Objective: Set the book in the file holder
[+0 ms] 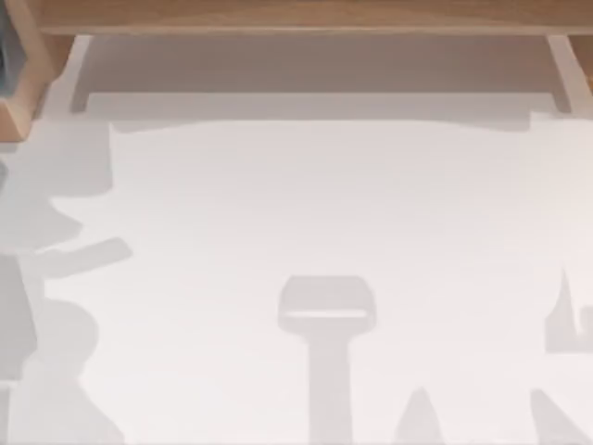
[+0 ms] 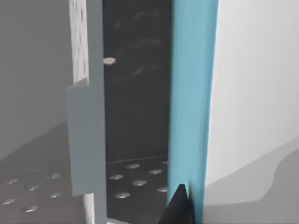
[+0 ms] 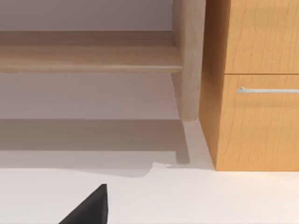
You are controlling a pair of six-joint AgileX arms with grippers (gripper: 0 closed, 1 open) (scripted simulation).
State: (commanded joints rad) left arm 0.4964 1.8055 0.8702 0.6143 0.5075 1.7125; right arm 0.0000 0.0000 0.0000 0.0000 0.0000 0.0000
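Now | book upright, touching left fingers (grip state unclear) | file holder top-left.

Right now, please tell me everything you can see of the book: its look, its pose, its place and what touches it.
In the left wrist view the book stands nearly upright and seen close: a pale blue edge runs top to bottom, with a plain white cover face beside it. It looks flat and smooth. A dark fingertip of the left gripper shows against the blue edge at its lower end. Beside the book is a dark, greyish space with a perforated floor, seemingly the file holder inside. I cannot tell whether the book rests on that floor.
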